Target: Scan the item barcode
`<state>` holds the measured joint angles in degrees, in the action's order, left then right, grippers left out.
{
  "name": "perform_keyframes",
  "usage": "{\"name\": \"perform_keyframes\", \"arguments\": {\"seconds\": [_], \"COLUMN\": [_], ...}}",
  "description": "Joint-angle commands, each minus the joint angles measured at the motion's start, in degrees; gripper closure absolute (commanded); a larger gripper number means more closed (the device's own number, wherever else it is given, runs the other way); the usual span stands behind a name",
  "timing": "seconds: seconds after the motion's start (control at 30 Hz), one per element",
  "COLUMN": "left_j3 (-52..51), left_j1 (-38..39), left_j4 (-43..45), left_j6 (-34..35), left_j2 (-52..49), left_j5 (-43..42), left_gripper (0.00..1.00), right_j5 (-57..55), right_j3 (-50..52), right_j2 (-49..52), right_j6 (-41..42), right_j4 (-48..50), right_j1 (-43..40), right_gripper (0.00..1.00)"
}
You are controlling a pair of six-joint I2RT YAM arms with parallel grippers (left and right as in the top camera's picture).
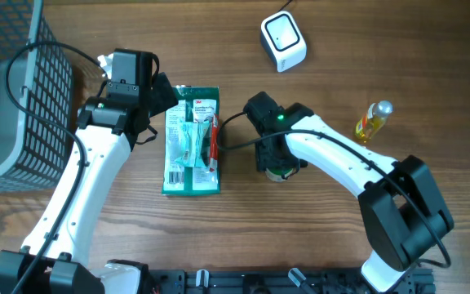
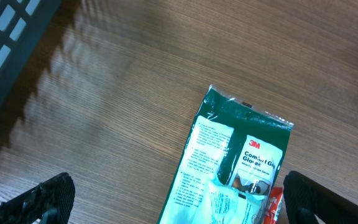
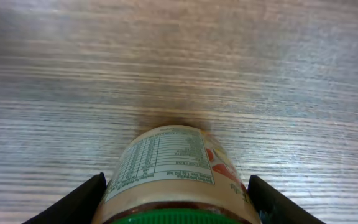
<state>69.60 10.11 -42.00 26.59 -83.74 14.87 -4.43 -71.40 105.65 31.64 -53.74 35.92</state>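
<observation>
The item is a jar [image 3: 166, 158] with a green lid and a nutrition label, standing upright on the wooden table. My right gripper [image 3: 176, 200] has a finger pressed against each side of it near the lid. From overhead the right gripper [image 1: 279, 166] covers most of the jar [image 1: 282, 174]. The white scanner [image 1: 283, 41] sits at the back of the table, well away from the jar. My left gripper [image 2: 179, 202] is wide open above the top end of a green 3M glove packet [image 2: 241, 155], not touching it.
The glove packet [image 1: 192, 140] lies left of centre, with a red sachet on it. A black mesh basket [image 1: 23, 90] fills the far left. A small yellow bottle [image 1: 371, 121] lies at the right.
</observation>
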Motion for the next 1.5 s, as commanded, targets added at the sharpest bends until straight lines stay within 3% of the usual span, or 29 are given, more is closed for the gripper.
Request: {"name": "perform_keyframes", "arguments": {"seconds": [0.0, 0.03, 0.17, 0.23, 0.33, 0.47, 0.6, 0.8, 0.87, 1.3, 1.47], "left_j3": [-0.15, -0.15, -0.15, -0.15, -0.15, -0.15, -0.15, -0.15, -0.15, -0.15, -0.15], "left_j1": [-0.26, -0.26, -0.26, -0.26, -0.26, -0.26, -0.26, -0.26, -0.26, -0.26, -0.26], "left_j4": [0.15, 0.13, 0.13, 0.13, 0.13, 0.13, 0.13, 0.13, 0.13, 0.13, 0.13], "left_j6": [-0.87, -0.87, -0.87, -0.87, -0.87, -0.90, -0.87, -0.90, -0.87, -0.90, -0.87], "left_j2": [-0.26, -0.26, -0.26, -0.26, -0.26, -0.26, -0.26, -0.26, -0.26, -0.26, -0.26], "left_j5": [-0.11, -0.09, -0.11, -0.11, -0.11, -0.11, -0.11, -0.11, -0.11, -0.11, -0.11], "left_gripper": [0.00, 0.00, 0.00, 0.00, 0.00, 0.00, 0.00, 0.00, 0.00, 0.00, 0.00], "right_j5": [3.39, 5.07, 19.58, 27.63, 37.44, 37.99, 38.03, 40.57, 40.85, 57.37, 57.75], "right_j3": [-3.69, -3.85, -3.89, -3.89, -3.89, -3.89, -3.89, -3.89, -3.89, -3.89, -3.89], "right_j2": [-2.91, -3.67, -5.51, -5.49, -5.49, -5.49, -5.49, -5.49, -5.49, -5.49, -5.49], "right_j6": [0.09, 0.09, 0.02, 0.07, 1.14, 9.51, 12.46, 12.24, 12.33, 12.48, 12.50], "right_j4": [-0.70, -0.66, -1.53, -2.60, -4.20, -6.08, -8.24, -8.48, -8.48, -12.28, -12.35], "right_j1": [-1.51, -2.23, -6.64, -8.13, -8.68, -8.68, -8.70, -8.70, -8.70, -9.66, -9.77], "right_gripper": [0.57, 0.67, 0.74, 0.85, 0.87, 0.87, 0.84, 0.84, 0.92, 0.92, 0.93]}}
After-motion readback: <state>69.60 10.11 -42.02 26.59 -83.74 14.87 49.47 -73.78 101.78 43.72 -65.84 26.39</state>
